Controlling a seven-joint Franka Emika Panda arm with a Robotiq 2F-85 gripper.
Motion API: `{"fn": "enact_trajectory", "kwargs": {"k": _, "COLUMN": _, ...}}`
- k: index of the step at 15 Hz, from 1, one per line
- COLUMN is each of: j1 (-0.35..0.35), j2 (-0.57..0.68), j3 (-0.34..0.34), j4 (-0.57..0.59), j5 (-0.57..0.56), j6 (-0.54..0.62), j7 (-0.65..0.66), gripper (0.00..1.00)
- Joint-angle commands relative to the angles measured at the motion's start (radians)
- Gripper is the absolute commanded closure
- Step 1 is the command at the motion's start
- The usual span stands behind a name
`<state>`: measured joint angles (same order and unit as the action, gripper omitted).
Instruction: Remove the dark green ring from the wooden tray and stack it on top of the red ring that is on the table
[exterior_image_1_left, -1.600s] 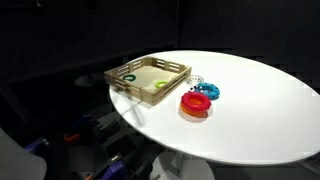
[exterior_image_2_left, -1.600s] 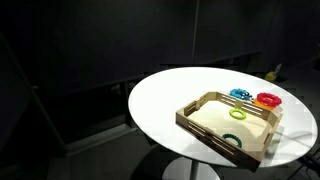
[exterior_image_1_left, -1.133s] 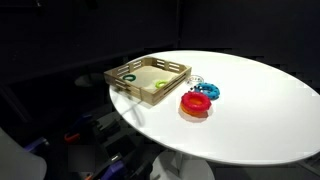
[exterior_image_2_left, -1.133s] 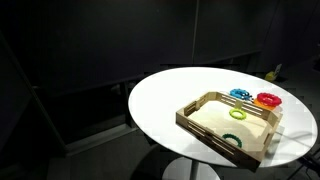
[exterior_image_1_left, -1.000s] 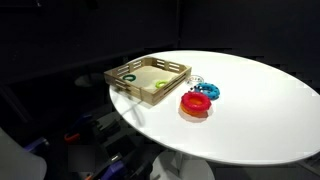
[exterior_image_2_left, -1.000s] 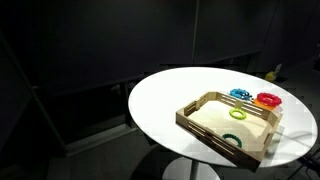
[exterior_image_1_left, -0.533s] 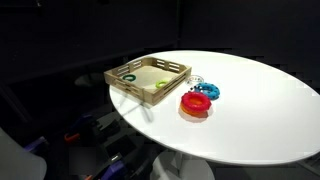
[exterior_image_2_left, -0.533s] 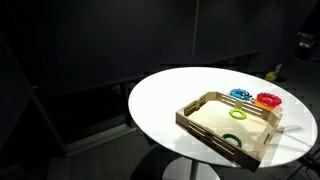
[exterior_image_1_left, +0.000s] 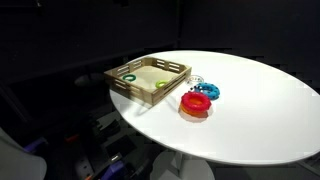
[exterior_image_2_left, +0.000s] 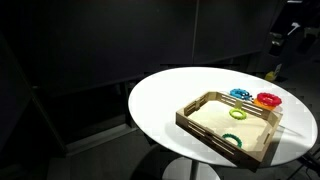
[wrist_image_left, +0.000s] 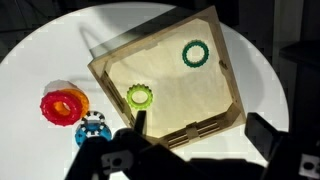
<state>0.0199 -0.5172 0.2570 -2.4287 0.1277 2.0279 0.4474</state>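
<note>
Dark green ring (wrist_image_left: 195, 53) lies flat on the floor of the wooden tray (wrist_image_left: 205, 126), close to one corner and near the side wall, nothing gripping it. In an exterior view it shows as a thin dark loop (exterior_image_1_left: 130, 77) at the tray's end away from the loose rings. A yellow-green ring (wrist_image_left: 139, 96) lies flat in the same tray, well apart from it, towards the opposite side.

Tray sits on the white round counter (exterior_image_1_left: 250, 112), near its edge. Slotted low walls are plain in both exterior views.

Red ring (wrist_image_left: 62, 105) rests on an orange ring outside the tray, just beside one tray corner. A blue ring (wrist_image_left: 92, 128) touches or nearly touches it. In an exterior view a pale ring (exterior_image_1_left: 196, 82) lies behind the blue one, next to the tray wall.

Pincer (wrist_image_left: 198, 128) hangs over the tray's near wall in the wrist view, fingers spread wide and holding nothing, well clear of the dark green ring.
</note>
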Motion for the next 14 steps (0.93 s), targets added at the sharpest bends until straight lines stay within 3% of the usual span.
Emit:
{"fn": "enact_trajectory", "kwargs": {"k": 1, "j1": 0.023, "j2": 0.12, "j3": -0.035, "j4": 0.066, "j5": -0.02, "j6": 0.004, "j7": -0.084, "gripper": 0.0}}
{"fn": "enact_trajectory", "kwargs": {"k": 7, "j1": 0.035, "j2": 0.249, "j3": -0.052, "j4": 0.093, "j5": -0.062, "j6": 0.004, "j7": -0.15, "gripper": 0.0}}
{"fn": "enact_trajectory", "kwargs": {"k": 14, "j1": 0.049, "j2": 0.225, "j3": -0.057, "j4": 0.056, "j5": -0.048, "j6": 0.012, "j7": -0.127, "gripper": 0.0}}
